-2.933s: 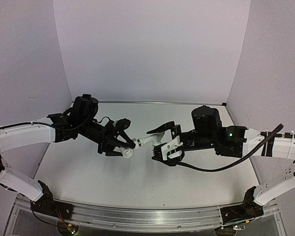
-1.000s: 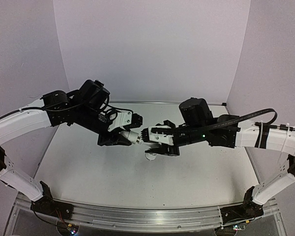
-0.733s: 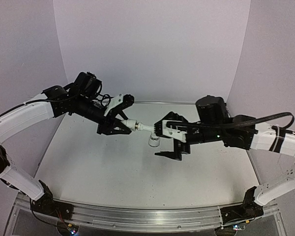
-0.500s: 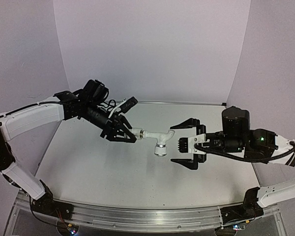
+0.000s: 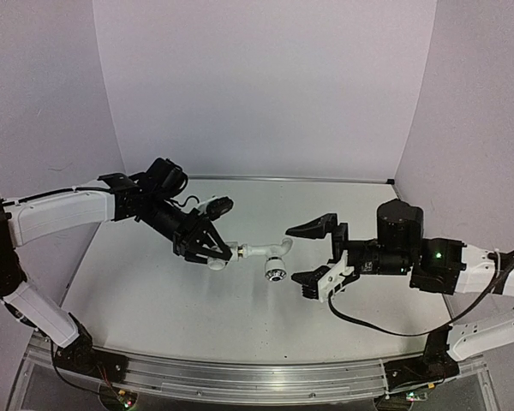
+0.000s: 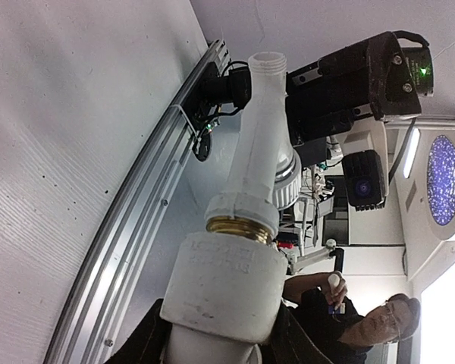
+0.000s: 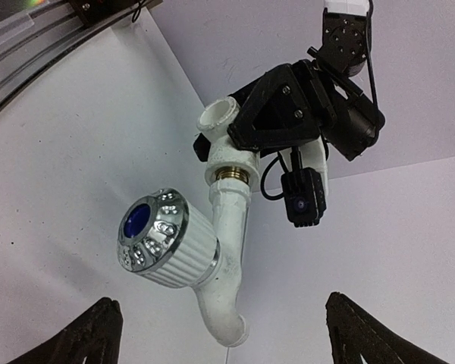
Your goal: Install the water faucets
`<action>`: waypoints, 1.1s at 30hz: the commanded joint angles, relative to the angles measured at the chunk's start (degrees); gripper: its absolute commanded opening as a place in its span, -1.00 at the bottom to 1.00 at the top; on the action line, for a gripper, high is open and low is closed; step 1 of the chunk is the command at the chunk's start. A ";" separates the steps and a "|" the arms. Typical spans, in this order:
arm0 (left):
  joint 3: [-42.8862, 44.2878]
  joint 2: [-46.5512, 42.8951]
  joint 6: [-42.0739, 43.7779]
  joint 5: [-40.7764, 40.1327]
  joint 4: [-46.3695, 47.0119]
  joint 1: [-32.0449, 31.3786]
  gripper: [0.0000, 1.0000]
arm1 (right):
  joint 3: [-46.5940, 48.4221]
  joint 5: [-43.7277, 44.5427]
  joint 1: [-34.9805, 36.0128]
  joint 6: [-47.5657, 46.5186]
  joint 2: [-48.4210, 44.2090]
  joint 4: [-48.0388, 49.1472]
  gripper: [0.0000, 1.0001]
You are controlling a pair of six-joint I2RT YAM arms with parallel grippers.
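Clamping the elbow fitting, tap joined on, the left gripper hangs over the middle of the table. The right gripper gapes wide beside the tap.

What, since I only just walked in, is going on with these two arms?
The left gripper holds a white elbow fitting in the air above the table, with the white tap joined to it at a brass thread. The right gripper is open, facing the tap's blue-centred knob without touching it.

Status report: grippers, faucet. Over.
Left gripper shut on white elbow pipe fitting. White plastic tap, blue-centred knob, joined to it. Right gripper open, clear. No obstruction.
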 commanded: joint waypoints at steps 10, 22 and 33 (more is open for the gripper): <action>-0.21 -5.56 -9.76 5.04 2.15 -0.47 -1.00 | 2.67 -8.94 0.26 -5.92 8.46 9.74 0.51; 0.19 -5.80 -9.49 5.66 2.23 -1.46 -1.00 | 1.71 -11.19 0.39 -3.03 12.10 18.38 0.25; -0.54 -6.15 -8.61 3.30 2.23 -2.06 -1.00 | 2.04 -10.50 0.37 4.18 12.92 20.51 -0.36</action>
